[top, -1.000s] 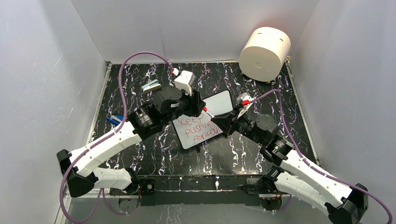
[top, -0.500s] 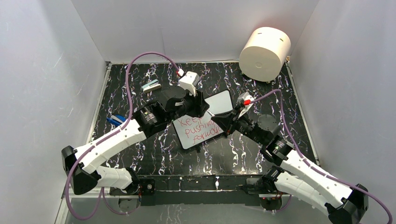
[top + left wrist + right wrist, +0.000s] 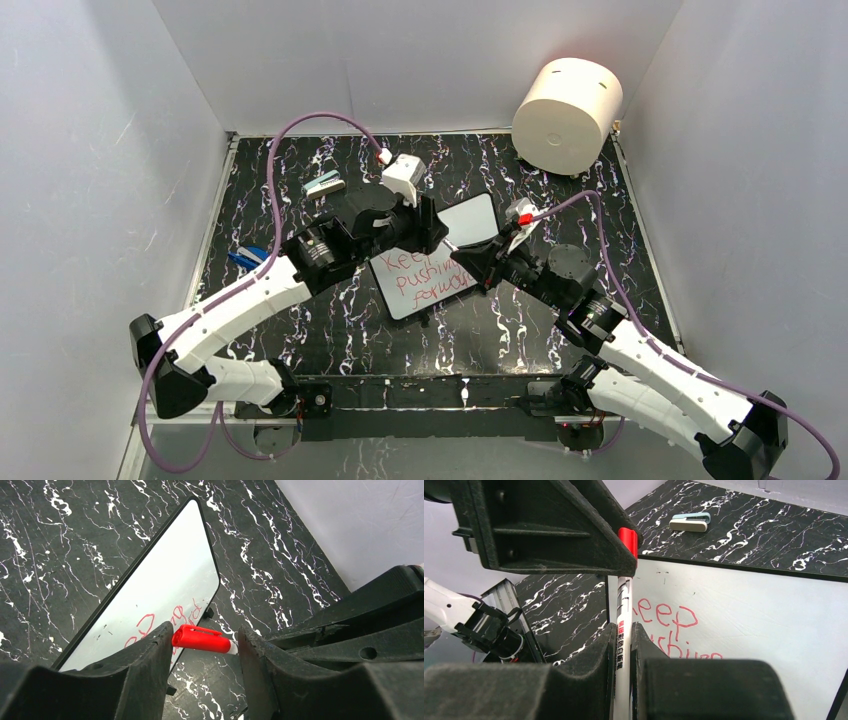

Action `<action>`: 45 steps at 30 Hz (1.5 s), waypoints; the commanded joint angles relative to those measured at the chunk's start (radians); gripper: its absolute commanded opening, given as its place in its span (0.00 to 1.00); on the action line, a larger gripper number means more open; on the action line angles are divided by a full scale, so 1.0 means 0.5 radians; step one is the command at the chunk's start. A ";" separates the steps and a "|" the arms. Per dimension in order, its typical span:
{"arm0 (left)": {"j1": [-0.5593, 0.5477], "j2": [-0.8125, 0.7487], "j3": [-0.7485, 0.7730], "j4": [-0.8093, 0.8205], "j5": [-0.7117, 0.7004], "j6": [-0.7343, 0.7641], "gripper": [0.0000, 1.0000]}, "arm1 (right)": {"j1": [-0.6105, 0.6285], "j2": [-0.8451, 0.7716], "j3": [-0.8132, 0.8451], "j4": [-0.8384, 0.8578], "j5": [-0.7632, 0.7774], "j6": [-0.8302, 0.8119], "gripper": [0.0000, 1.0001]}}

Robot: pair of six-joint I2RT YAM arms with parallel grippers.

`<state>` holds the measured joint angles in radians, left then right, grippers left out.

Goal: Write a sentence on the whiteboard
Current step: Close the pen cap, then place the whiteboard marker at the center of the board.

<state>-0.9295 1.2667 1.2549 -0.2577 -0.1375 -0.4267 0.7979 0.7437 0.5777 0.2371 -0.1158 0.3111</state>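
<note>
Sentence (image 3: 425, 278) sat done on whiteboard (image 3: 472, 214), mid table (image 3: 560, 180). R gripper (image 3: 624, 645) clenched marker (image 3: 624, 605); L gripper (image 3: 205, 645) straddled its red cap (image 3: 200, 638), grip unclear. Prob capping step; next needed straight push.

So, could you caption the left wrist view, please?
Left hand framing the red marker cap over the whiteboard.

Left gripper (image 3: 206, 635) half-spread, nose to nose with right gripper (image 3: 624, 630), that one tight on a marker (image 3: 623, 600).
</note>
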 commanded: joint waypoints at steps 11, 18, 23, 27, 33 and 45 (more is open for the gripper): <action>-0.019 -0.035 0.100 -0.037 -0.065 0.099 0.46 | -0.004 -0.021 0.034 0.121 -0.005 0.010 0.00; -0.019 0.032 0.129 -0.088 0.068 0.114 0.41 | -0.004 0.002 0.059 0.115 -0.005 0.010 0.00; -0.019 0.062 0.134 -0.124 0.177 0.093 0.38 | -0.002 0.016 0.085 0.118 0.005 -0.001 0.00; -0.019 0.061 0.118 -0.120 0.272 0.028 0.37 | -0.002 0.039 0.104 0.129 -0.002 -0.002 0.00; -0.022 0.068 0.048 -0.061 0.507 -0.123 0.37 | -0.004 0.033 0.102 0.173 0.047 0.004 0.00; 0.165 -0.137 0.052 -0.114 0.204 -0.033 0.59 | -0.004 -0.045 0.142 -0.099 0.455 -0.153 0.00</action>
<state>-0.8879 1.2789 1.2556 -0.2871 -0.0345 -0.4606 0.8013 0.7513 0.5865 0.1841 -0.0456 0.2810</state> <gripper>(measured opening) 0.562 0.197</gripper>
